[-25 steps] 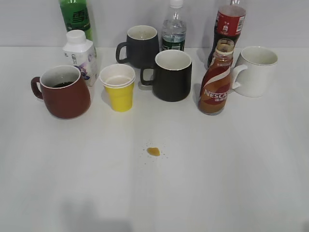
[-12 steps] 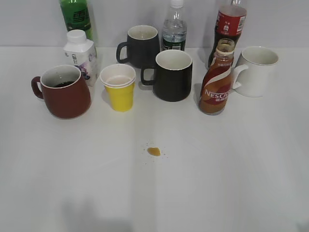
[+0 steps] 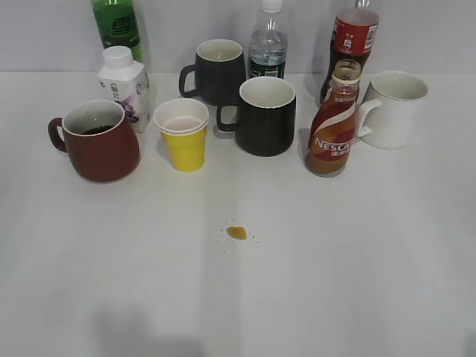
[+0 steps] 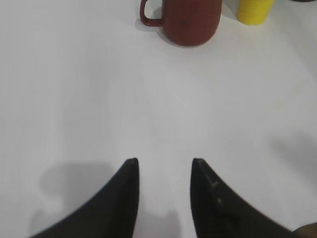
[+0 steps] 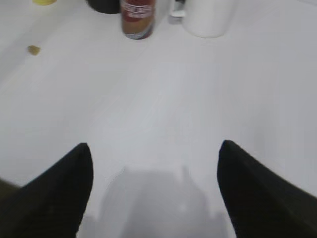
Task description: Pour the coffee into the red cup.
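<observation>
The coffee bottle (image 3: pixel 332 126) stands upright and uncapped at the right, beside a white mug; the right wrist view shows it far ahead (image 5: pixel 138 19). The red cup (image 3: pixel 100 141) stands at the left with dark liquid inside; it also shows in the left wrist view (image 4: pixel 190 20). My left gripper (image 4: pixel 164 161) is open and empty above bare table, well short of the red cup. My right gripper (image 5: pixel 156 146) is wide open and empty, well short of the bottle. Neither gripper shows in the exterior view.
A yellow paper cup (image 3: pixel 182 134), two black mugs (image 3: pixel 264 116), a white mug (image 3: pixel 394 108), a white carton (image 3: pixel 123 85), green, water and cola bottles (image 3: pixel 352 41) stand along the back. A small brown spill (image 3: pixel 236 233) lies mid-table.
</observation>
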{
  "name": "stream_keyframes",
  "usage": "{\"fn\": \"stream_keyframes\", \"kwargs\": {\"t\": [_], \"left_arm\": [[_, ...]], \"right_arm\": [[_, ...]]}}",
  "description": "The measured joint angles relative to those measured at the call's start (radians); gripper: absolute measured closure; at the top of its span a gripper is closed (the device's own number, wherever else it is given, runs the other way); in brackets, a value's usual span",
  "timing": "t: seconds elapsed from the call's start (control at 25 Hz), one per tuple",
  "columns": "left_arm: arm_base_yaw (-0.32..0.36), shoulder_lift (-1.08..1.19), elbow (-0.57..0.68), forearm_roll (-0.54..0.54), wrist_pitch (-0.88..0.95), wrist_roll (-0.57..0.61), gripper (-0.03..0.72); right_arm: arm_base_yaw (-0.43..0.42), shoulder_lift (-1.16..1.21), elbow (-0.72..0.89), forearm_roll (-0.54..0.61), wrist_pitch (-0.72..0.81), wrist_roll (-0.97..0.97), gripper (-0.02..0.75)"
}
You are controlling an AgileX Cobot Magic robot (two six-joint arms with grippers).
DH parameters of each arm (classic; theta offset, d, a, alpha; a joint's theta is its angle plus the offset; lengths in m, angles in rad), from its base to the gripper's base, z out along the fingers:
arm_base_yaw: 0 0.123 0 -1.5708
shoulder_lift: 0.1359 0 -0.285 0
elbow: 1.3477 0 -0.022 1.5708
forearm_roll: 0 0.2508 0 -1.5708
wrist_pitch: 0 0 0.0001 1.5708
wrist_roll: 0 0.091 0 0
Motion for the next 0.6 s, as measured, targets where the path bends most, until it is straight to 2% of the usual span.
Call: {"fn": "stream_keyframes", "kwargs": {"t": [0.16, 0.28, 0.4, 0.6], "left_arm": [[0.055, -0.039, 0.000, 0.001, 0.000, 0.000, 0.421], [0.110, -0.116, 0.001, 0.001, 0.000, 0.000, 0.435], [0.137, -0.166, 0.001, 0.001, -0.001, 0.000, 0.447], [0.139, -0.167, 0.001, 0.001, 0.000, 0.000, 0.448]], "right_arm": [[-0.205, -0.006, 0.000, 0.001, -0.001, 0.000, 0.150], [-0.302, -0.018, 0.001, 0.001, -0.001, 0.000, 0.152], [-0.330, -0.020, 0.001, 0.001, -0.001, 0.000, 0.152], [-0.330, -0.021, 0.001, 0.001, -0.001, 0.000, 0.152]]}}
